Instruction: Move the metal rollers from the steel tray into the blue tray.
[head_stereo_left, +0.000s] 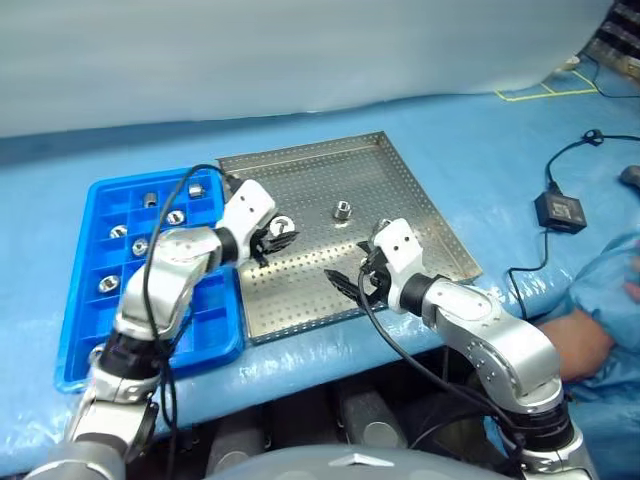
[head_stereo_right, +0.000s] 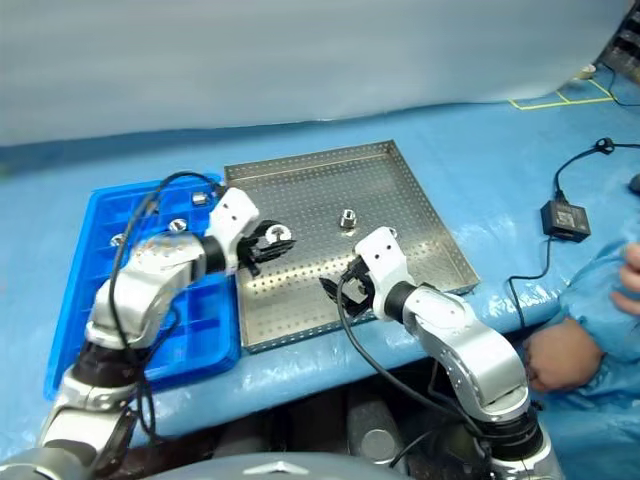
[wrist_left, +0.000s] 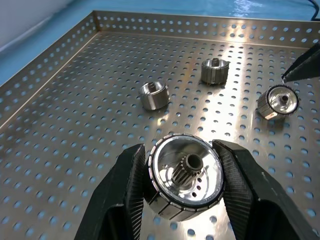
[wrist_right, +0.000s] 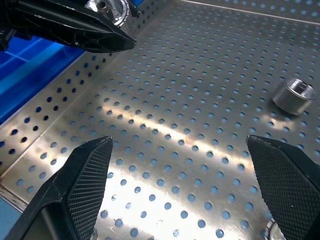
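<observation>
Blue-covered table (head_stereo_left: 470, 130) with two trays side by side. The steel tray (head_stereo_left: 400, 165), perforated and low-rimmed, lies touching the blue tray (head_stereo_left: 85, 300) along one long edge. The blue tray's grid of square compartments holds several metal rollers (head_stereo_left: 150, 199), one to a compartment, mostly in the far rows; the near compartments look bare but for one at the left side. On the steel tray's floor, loose rollers lie well apart: one roller (head_stereo_left: 342, 210) stands near the middle, and the left wrist view shows three loose rollers (wrist_left: 153, 95) on the perforated floor beyond the fingers. The left gripper (head_stereo_left: 277, 232) is clenched on a roller with a small toothed hub (wrist_left: 186, 178), gripped by its sides between the two black fingers (wrist_left: 125, 192) and held above the steel tray's floor near the edge that adjoins the blue tray. The right gripper (head_stereo_left: 352, 288) hangs over the tray's near part, fingers (wrist_right: 85, 175) spread wide with nothing between them. At the table's right edge, a person's blue sleeve (head_stereo_left: 610, 290) and a black cabled box (head_stereo_left: 560, 212).
</observation>
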